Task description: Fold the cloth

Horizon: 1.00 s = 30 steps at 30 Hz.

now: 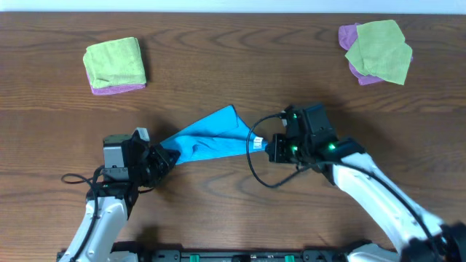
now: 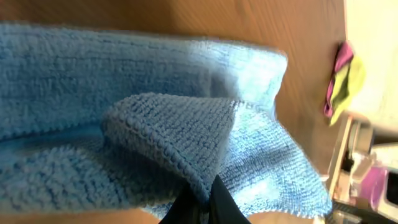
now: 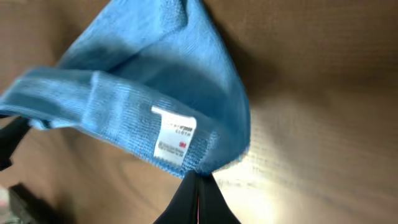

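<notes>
Towelling first, at the far left: a folded lime-green cloth (image 1: 114,62) lies on a folded purple cloth (image 1: 120,88) on the brown wooden table (image 1: 218,65), well apart from my arms.

Nearer me, my left gripper (image 1: 164,158) is pressed together on the left corner of the bright blue cloth (image 1: 211,138) of soft towelling. It stretches between my two grippers near the middle of the table, narrow at my left pinch and widening rightward, with one point sticking away from me.

My left wrist camera gives what the overhead view cannot — the looped weave, and a rounded fold of the cloth (image 2: 168,130) running down into my dark fingertips (image 2: 219,205). It also catches a blurred purple-and-green pile (image 2: 341,81) at its right edge.

At the other end my right gripper (image 1: 266,144) is clamped on the cloth's edge, just beside a small white label (image 1: 257,140) that is only a speck from above. My right wrist camera shows that label (image 3: 174,140) sewn at the hem, its print too small to read, and the hem entering my closed fingertips (image 3: 185,208). A shadow lies on the wood beneath — whether the cloth touches the table there I cannot tell.

At the far right, a second lime-green cloth (image 1: 380,49) lies loosely over another purple cloth (image 1: 349,35).
</notes>
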{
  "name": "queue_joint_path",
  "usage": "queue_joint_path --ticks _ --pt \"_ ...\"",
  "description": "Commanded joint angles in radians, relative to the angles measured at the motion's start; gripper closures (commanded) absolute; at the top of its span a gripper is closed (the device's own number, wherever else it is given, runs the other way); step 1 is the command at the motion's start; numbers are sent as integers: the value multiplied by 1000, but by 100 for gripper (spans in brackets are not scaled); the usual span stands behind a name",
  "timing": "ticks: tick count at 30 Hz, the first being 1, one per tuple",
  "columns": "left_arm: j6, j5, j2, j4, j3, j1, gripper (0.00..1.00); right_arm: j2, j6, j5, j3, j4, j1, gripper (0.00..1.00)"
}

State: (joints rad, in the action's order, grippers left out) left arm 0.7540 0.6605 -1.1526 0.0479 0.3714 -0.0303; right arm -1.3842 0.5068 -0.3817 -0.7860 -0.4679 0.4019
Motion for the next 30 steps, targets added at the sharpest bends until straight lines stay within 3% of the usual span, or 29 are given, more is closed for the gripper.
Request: queue_joint_path --ticks 1,11,19,20,22,23,25,30 --pt "-60 113 7 48 39 -4 94 85 -26 -14 2 -63 19 99" --pt "-179 272 11 280 42 -3 94 188 -78 -11 3 -299 19 99" --pt "-251 371 11 363 61 -3 94 188 -127 -11 3 -413 19 99" --pt "-263 377 10 376 70 -3 89 190 -140 -11 3 -414 19 98" --pt "-282 381 11 399 90 -3 68 194 -166 -11 2 -399 19 98" --pt "-294 380 11 417 106 -3 55 198 -180 -11 2 -386 19 94" --pt "-316 378 10 439 133 -3 43 208 -193 -13 2 -362 19 83" --pt "-325 372 10 454 182 -3 40 239 -206 -54 1 -348 19 62"
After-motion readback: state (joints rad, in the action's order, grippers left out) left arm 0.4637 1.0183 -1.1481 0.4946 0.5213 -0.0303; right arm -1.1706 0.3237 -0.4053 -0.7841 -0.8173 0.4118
